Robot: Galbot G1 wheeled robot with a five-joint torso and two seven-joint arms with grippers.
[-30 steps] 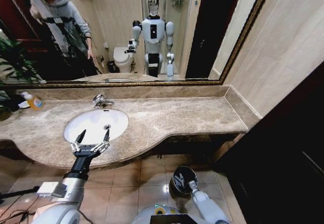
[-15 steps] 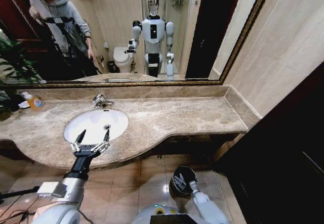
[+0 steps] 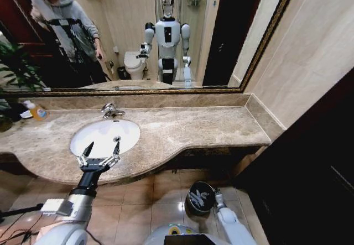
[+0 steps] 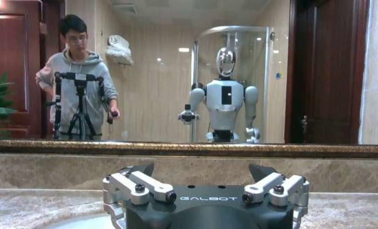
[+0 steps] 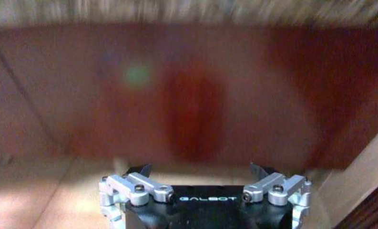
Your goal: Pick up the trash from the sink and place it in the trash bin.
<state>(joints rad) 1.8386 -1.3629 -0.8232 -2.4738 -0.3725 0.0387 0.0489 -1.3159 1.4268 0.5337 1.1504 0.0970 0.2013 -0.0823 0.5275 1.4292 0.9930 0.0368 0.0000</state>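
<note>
The white oval sink (image 3: 98, 132) sits in the brown marble counter (image 3: 188, 126), with a chrome tap (image 3: 110, 110) behind it. Its basin looks bare; the trash is in the trash bin. My left gripper (image 3: 103, 145) hovers open over the sink's front rim, with nothing between its fingers. The left wrist view shows the same gripper (image 4: 201, 168) facing the mirror. The round black trash bin (image 3: 199, 196) stands on the floor tiles below the counter. My right arm (image 3: 224, 216) hangs just right of it. In the right wrist view the right gripper (image 5: 198, 169) is open and holds nothing.
An orange-yellow soap bottle (image 3: 36, 110) stands at the counter's far left beside a plant (image 3: 14, 68). A large mirror (image 3: 138, 35) runs along the back wall. A dark wooden panel (image 3: 310, 173) closes off the right side. Cables (image 3: 16, 212) lie on the floor at left.
My right arm has shifted right, off the top of the trash bin to its side. The left gripper has stayed in place over the sink rim.
</note>
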